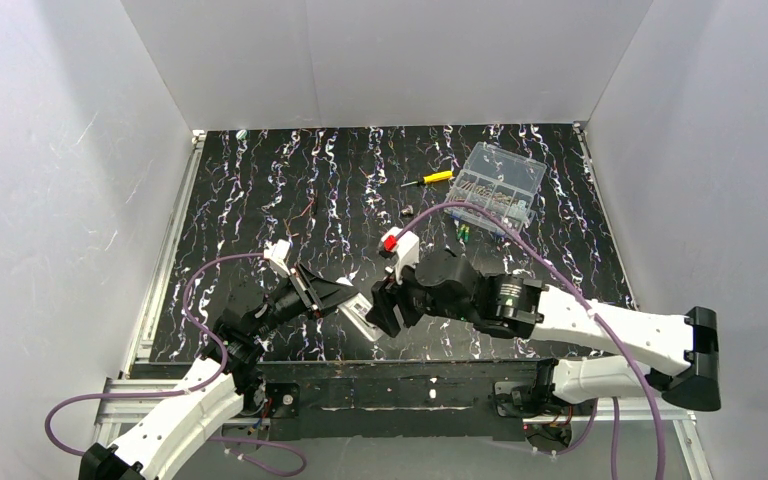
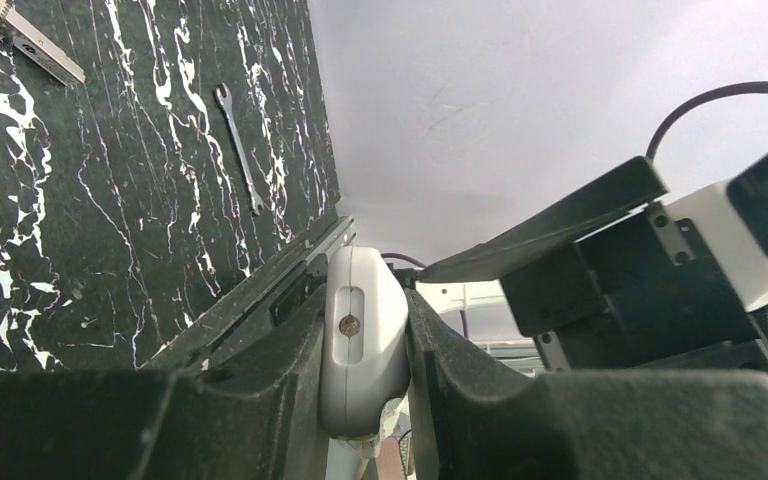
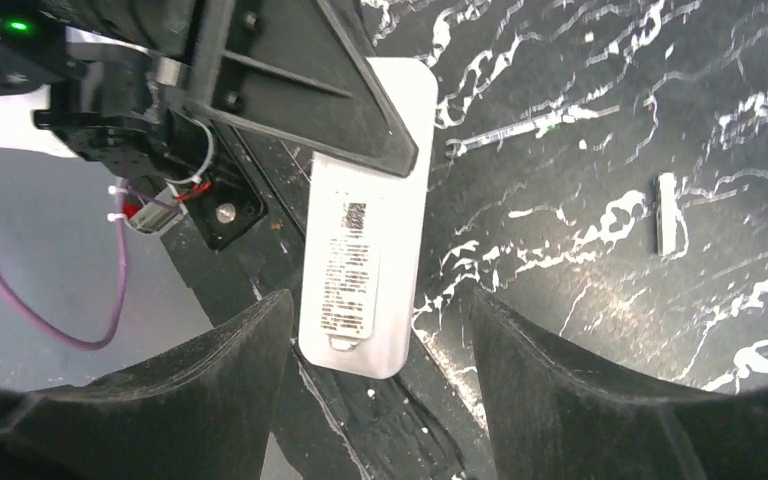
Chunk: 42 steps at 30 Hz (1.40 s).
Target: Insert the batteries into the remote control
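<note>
We see the left gripper (image 1: pixel 340 297) clamped on one end of the remote (image 3: pixel 365 260), holding it above the near edge of the table (image 1: pixel 260 190) with its labelled back towards the right wrist camera. The right gripper (image 3: pixel 380 300) stands wide, its fingers flanking the free end. The batteries (image 1: pixel 463 232) lie well apart, beside the box (image 1: pixel 500 185).

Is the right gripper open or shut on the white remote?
Open: the right gripper has its black fingers either side of the white rectangular remote control, gap showing; the left gripper clamps it.
</note>
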### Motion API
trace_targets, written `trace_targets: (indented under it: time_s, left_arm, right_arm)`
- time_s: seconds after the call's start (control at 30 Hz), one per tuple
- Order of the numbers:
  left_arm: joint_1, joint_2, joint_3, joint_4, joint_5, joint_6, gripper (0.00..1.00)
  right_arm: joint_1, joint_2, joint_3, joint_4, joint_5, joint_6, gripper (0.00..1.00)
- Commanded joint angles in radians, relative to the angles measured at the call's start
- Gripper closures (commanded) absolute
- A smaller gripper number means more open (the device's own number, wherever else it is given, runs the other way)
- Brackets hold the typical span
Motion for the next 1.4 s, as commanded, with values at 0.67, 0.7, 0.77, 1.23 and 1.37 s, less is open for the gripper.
trace_targets:
  time_s: [0.67,0.7,0.77,1.23,1.37]
  left_arm:
    - [-0.005,-0.022,0.009,0.054,0.012,0.004,1.00]
    - [-0.005,-0.023,0.009,0.054,0.012,0.004,1.00]
    - [-0.005,-0.025,0.008,0.053,0.012,0.003,1.00]
    - [-0.005,-0.014,0.014,0.060,0.014,0.004,1.00]
    - [-0.005,-0.007,0.014,0.068,0.014,0.001,1.00]
  right_arm:
    - [0.104,0.136,0.109,-0.072,0.148,0.030,0.35]
    - [0.108,0.138,0.112,-0.078,0.157,0.027,0.35]
    - [0.117,0.144,0.115,-0.088,0.179,0.024,0.37]
    - [0.134,0.150,0.123,-0.102,0.205,0.002,0.56]
    - [0.134,0.149,0.125,-0.111,0.204,-0.003,0.61]
